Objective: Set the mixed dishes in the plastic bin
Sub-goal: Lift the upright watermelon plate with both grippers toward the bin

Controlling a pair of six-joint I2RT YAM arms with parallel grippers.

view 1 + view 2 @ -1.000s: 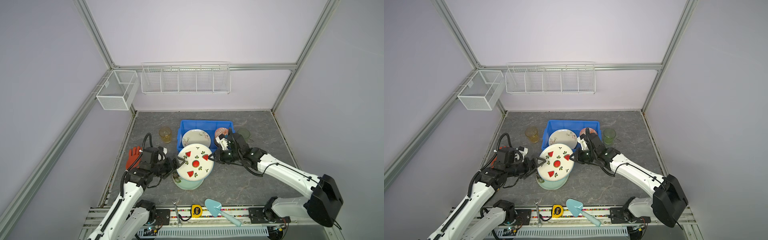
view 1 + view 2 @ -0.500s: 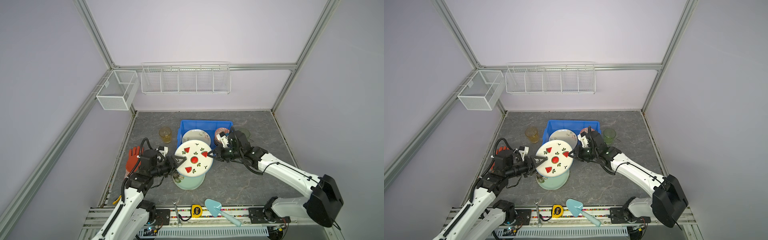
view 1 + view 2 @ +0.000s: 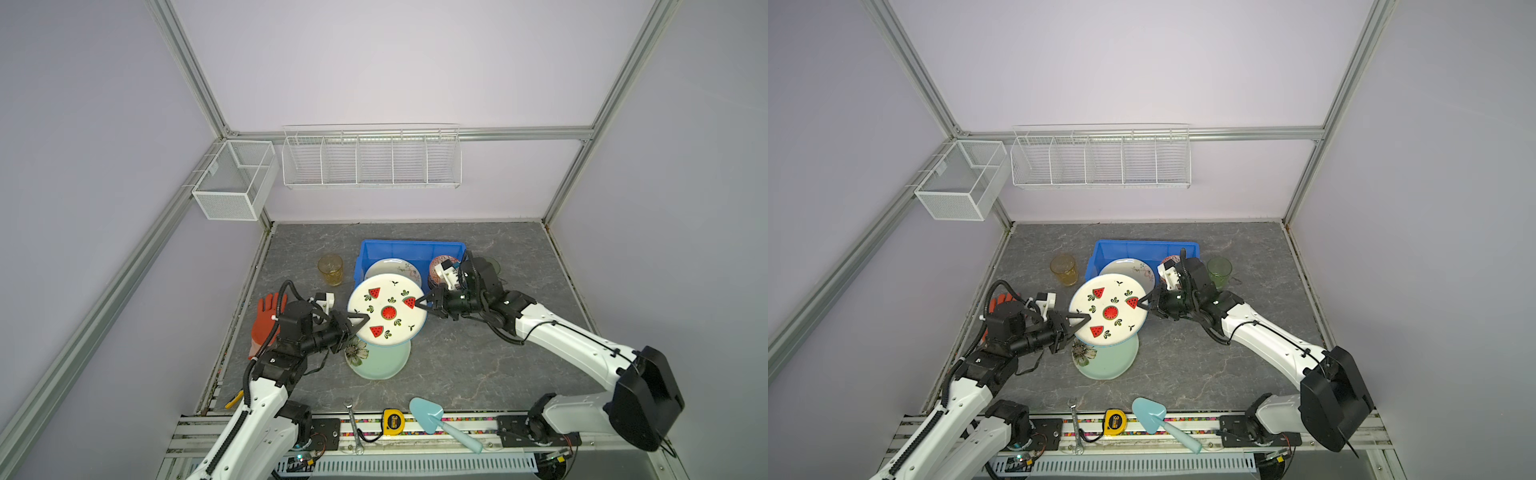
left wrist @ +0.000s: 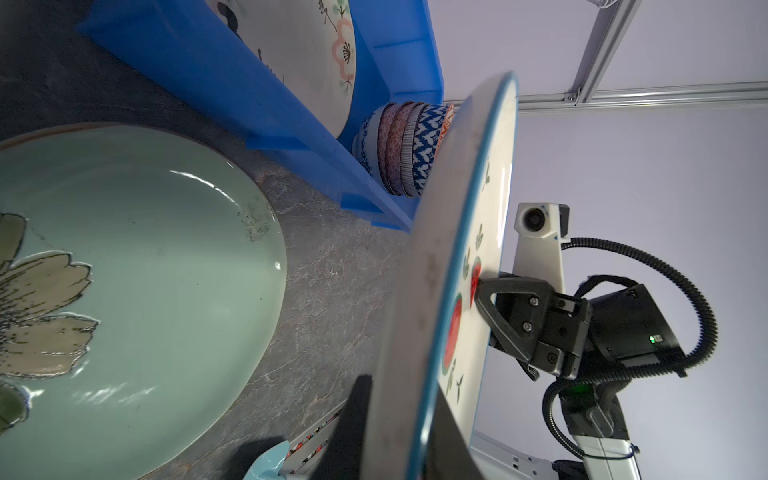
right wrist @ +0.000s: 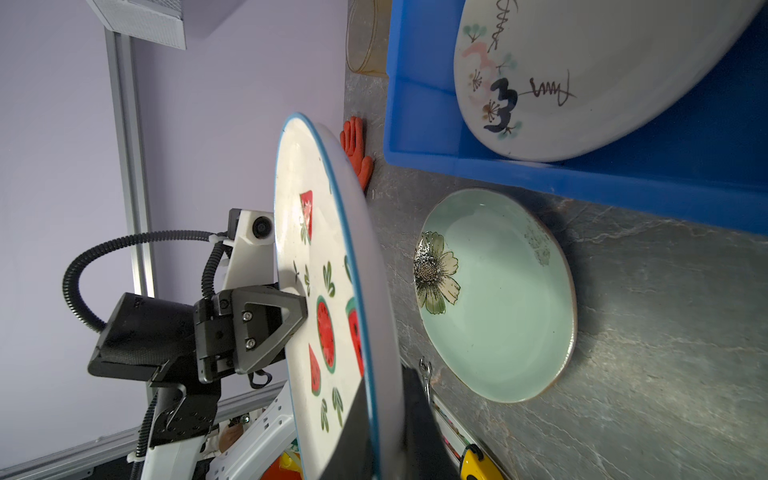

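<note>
The left gripper [image 3: 365, 318] and right gripper [image 3: 417, 302] are pinching the watermelon plate [image 3: 386, 311] by opposite rims, probably steadying it for the plastic bin [image 3: 411, 248].

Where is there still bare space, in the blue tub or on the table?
In the blue bin, little: the floral plate fills the left, stacked bowls the right. Bare table lies between the green plate and the trowel, and right of the green cup. Crowded around the watermelon plate.

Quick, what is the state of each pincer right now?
Left pincer: closed on the rim of the watermelon plate.
Right pincer: closed on the opposite rim of the same plate.
</note>
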